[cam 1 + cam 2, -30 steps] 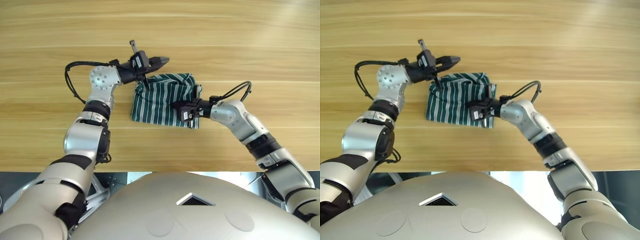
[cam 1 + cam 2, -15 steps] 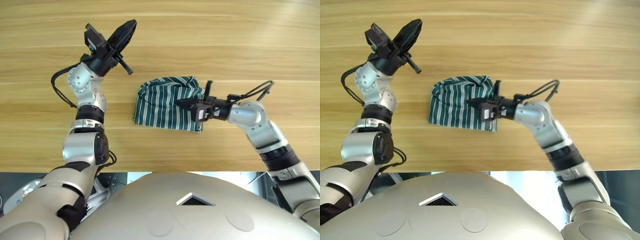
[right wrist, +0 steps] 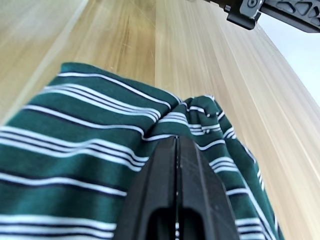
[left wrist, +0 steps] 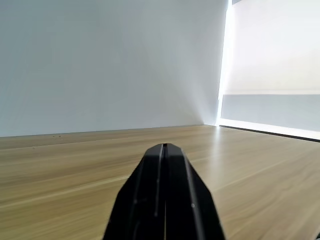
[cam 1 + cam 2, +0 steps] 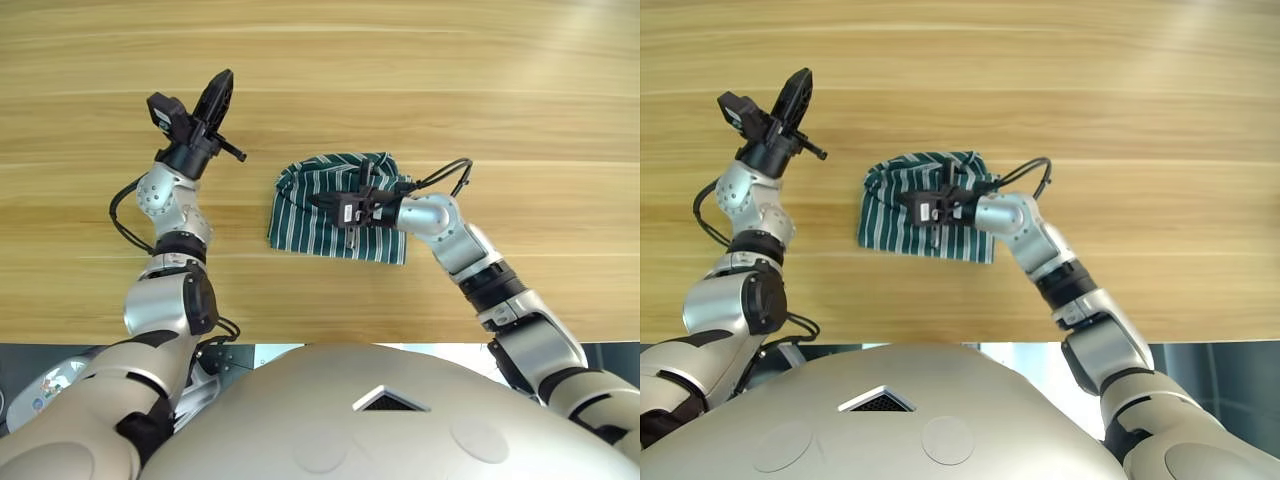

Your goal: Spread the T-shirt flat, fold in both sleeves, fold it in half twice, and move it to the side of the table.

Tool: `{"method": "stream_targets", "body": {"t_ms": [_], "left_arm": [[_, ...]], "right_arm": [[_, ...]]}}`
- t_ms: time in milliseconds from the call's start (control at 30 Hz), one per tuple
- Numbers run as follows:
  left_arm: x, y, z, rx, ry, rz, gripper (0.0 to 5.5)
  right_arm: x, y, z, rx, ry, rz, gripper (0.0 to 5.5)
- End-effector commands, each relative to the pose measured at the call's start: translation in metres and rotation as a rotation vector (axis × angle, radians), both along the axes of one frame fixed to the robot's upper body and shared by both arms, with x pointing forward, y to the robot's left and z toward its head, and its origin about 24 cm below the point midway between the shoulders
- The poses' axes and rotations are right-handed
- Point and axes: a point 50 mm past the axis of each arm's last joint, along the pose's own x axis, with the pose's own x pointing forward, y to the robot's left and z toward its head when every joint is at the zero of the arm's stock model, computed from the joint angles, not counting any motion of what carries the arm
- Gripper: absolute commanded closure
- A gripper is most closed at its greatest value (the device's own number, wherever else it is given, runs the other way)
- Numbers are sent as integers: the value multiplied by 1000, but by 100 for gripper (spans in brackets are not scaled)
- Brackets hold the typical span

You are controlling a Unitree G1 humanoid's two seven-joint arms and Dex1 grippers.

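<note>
Folded striped T-shirt on the table, right gripper closed over its centre, left gripper closed, aloft at ten o'clock.

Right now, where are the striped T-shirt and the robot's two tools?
T-shirt [image 5: 298, 222]: left eye view, bare striped cloth on its left part.
left tool [image 5: 225, 80]: left eye view, at its closed fingertips.
right tool [image 3: 176, 139]: right wrist view, at its closed fingertips.

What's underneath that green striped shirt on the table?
The folded T-shirt lies on the wooden table, whose boards show all round it. The patch beneath is covered, so anything there cannot be seen. The right gripper, fingers shut, is above it.
</note>
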Motion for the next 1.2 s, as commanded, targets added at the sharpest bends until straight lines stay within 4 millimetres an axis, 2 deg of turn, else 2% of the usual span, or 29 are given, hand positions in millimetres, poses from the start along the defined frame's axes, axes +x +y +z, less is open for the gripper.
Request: {"method": "stream_targets", "body": {"t_ms": [33, 233, 333, 433, 533, 633, 700, 767, 867, 967, 1033, 1100, 1200], "left_arm": [[0, 0, -5, -3, 43, 15, 550], [0, 2, -8, -5, 65, 34, 550], [-2, 0, -12, -6, 82, 40, 550], [-2, -1, -15, -8, 98, 45, 550], [-3, -2, -17, -14, 110, 47, 550], [-5, -4, -21, -24, 126, 50, 550], [-6, -6, -23, -31, 135, 55, 550], [-7, -6, -25, -38, 142, 68, 550], [-9, -2, -29, -59, 167, 110, 550], [-10, 8, -33, -78, 208, 185, 550], [-11, 15, -34, -82, 224, 239, 550], [-12, 20, -35, -84, 240, 285, 550], [-16, 30, -40, -100, 272, 357, 550]], "right_arm": [[12, 0, -3, -12, -12, -43, 546], [25, -2, -12, 2, 21, -144, 546], [40, -11, -25, 34, 103, -300, 546], [58, -29, -37, 90, 216, -524, 546], [67, -51, -46, 154, 319, -740, 546], [70, -88, -56, 256, 439, -1056, 546], [64, -122, -64, 257, 466, -1274, 546], [49, -165, -71, 206, 456, -1459, 546], [16, -224, -77, 95, 433, -1669, 546], [-15, -271, -74, 27, 406, -1823, 546], [-27, -290, -69, -11, 386, -1864, 546], [-33, -299, -66, -26, 377, -1870, 546], [-28, -302, -58, -56, 328, -1822, 546]]}}
